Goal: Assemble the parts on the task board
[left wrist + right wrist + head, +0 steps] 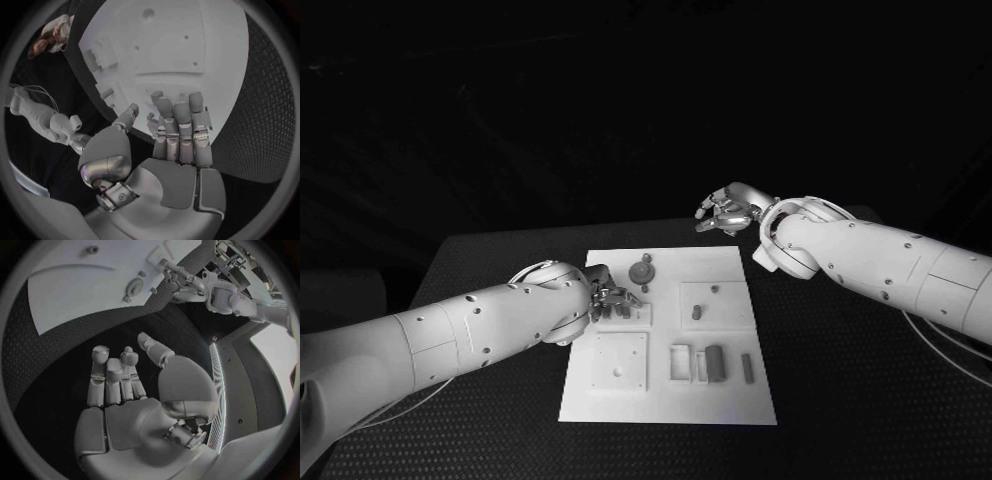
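Lying mid-bench (488, 420), the task board (668, 340) carries its parts (715, 362) in the recessed blocks. The left hand (607, 298) sits at the board's left edge; its wrist view shows the fingers (181, 117) held straight and holding nothing. The right hand (726, 212) hangs beyond the far right corner, over bare bench, with fingers (106, 375) loosely extended and empty in its own wrist view

White arms (459, 325), silver jointed hands (178, 130)

The smooth, matt white plastic-looking task board (669, 400) lies on a black counter (848, 420) of dimpled, seemingly rubbery finish; silver metallic left hand (178, 125) gleams.
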You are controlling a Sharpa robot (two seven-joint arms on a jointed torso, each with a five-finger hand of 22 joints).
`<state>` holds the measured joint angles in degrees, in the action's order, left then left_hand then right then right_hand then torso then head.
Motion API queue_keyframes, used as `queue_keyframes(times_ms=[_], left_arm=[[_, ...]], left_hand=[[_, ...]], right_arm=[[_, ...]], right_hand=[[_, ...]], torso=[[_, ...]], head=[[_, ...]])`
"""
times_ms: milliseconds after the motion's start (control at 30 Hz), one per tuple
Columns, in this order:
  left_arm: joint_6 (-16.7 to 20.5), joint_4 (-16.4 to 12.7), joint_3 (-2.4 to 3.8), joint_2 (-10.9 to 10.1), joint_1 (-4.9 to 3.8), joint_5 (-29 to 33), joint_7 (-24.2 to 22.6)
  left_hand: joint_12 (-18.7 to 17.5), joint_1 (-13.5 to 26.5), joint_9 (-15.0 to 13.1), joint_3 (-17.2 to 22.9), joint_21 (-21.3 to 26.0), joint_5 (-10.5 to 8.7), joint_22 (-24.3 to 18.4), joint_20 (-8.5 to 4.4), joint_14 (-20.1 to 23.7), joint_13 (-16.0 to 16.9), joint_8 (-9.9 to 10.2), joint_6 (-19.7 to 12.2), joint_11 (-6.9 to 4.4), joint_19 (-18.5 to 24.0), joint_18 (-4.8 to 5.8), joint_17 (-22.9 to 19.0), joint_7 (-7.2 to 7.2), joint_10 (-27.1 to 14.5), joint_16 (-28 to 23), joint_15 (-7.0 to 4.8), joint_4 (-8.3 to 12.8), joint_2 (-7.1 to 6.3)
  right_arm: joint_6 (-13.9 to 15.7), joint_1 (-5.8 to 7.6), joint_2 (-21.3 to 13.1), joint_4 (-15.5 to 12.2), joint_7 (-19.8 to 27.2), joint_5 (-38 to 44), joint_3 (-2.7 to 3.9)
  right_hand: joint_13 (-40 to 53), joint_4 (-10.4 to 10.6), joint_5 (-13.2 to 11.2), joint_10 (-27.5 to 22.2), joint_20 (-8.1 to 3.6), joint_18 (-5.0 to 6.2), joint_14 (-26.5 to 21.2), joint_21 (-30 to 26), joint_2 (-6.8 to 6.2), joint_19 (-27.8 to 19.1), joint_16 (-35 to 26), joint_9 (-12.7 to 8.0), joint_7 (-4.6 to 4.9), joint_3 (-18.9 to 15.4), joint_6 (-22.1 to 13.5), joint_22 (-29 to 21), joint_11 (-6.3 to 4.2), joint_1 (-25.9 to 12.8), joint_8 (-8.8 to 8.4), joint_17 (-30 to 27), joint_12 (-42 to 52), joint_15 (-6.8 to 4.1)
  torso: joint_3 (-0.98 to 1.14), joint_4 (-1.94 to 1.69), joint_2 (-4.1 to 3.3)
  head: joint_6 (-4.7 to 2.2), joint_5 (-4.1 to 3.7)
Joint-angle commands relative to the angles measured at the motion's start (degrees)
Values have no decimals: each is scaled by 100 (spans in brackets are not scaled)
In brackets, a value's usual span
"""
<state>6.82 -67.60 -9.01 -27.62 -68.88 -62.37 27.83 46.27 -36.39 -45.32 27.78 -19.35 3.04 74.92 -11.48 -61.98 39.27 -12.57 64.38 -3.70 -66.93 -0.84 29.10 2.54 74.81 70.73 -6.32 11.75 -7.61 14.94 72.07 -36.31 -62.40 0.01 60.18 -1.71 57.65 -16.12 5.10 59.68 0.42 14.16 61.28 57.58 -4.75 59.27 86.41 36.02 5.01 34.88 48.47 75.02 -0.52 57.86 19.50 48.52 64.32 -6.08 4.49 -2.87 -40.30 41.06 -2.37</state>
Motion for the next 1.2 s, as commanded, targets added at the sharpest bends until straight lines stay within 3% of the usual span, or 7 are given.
queue_keyframes(times_ms=[33,133,300,567,700,833,1200], left_arm=[[-155,37,81,-58,-29,323,-33],[-329,59,135,-146,-98,394,-3],[-389,165,142,-244,-228,496,-4],[-190,846,187,-161,-310,504,-160],[-256,1096,189,-68,-318,503,-249],[-251,1284,191,34,-319,496,-292],[-161,1867,190,371,-311,296,-363]], left_hand=[[-9,14,18,-13,38,-14,104,-4,48,-1,40,-81,19,49,8,-7,33,-29,17,17,21,42],[0,-20,15,-12,48,-12,107,-2,67,2,37,-90,25,58,14,-13,39,-49,27,20,56,81],[-50,-108,19,-22,137,-7,97,33,223,-33,53,-169,72,177,53,-67,83,-212,-14,66,176,195],[-498,-316,47,22,561,39,-37,278,659,-344,134,-510,270,591,81,-320,272,-640,-378,330,402,432],[-853,-402,76,49,852,56,-158,457,965,-586,224,-803,431,877,84,-487,429,-943,-671,518,430,409],[-1440,-617,58,152,1287,51,-413,755,1363,-989,248,-1055,641,1272,79,-730,590,-1329,-1170,830,413,204],[-1922,-881,18,169,1559,53,-663,939,1474,-1396,192,-1249,796,1399,40,-886,666,-1447,-1566,1003,408,168]], right_arm=[[-65,0,-1,1,61,-12,3],[-63,0,-10,4,61,-15,3],[-62,0,-18,16,62,-25,3],[-58,0,-7,33,63,-36,3],[-44,0,-3,44,66,-46,3],[-34,0,-4,37,67,-51,3],[-26,1,-19,7,62,-63,3]], right_hand=[[-10,1,31,-448,-9,84,-26,-22,-14,-39,-27,9,66,-15,950,74,12,-56,-40,3,-17,-14],[-10,2,31,-448,-9,84,-26,-22,-13,-39,-27,9,66,-15,949,74,12,-57,-41,4,-17,-14],[-10,4,31,-448,-8,84,-26,-22,-15,-39,-27,9,67,-17,948,74,13,-61,-43,4,-16,-13],[-9,7,32,-449,-8,84,-27,-23,-18,-37,-27,8,72,-20,931,74,15,-67,-56,4,-14,-12],[-9,9,33,-451,-9,84,-27,-26,-20,-35,-26,2,87,-20,886,73,26,-72,-89,6,-11,-5],[-9,10,34,-453,-10,84,-28,-28,-20,-34,-26,-2,98,-20,857,73,35,-75,-111,7,-9,2],[-8,11,34,-460,-11,84,-29,-31,-26,-31,-26,-10,124,-20,790,74,59,-78,-160,8,-5,22]], torso=[[-2,-3,-1],[-2,-5,0],[-3,-6,0],[2,3,-9],[3,0,-8],[-1,-1,-8],[7,3,-16]], head=[[-29,12],[-37,14],[-61,24],[-101,15],[-96,7],[-96,0],[-114,-21]])
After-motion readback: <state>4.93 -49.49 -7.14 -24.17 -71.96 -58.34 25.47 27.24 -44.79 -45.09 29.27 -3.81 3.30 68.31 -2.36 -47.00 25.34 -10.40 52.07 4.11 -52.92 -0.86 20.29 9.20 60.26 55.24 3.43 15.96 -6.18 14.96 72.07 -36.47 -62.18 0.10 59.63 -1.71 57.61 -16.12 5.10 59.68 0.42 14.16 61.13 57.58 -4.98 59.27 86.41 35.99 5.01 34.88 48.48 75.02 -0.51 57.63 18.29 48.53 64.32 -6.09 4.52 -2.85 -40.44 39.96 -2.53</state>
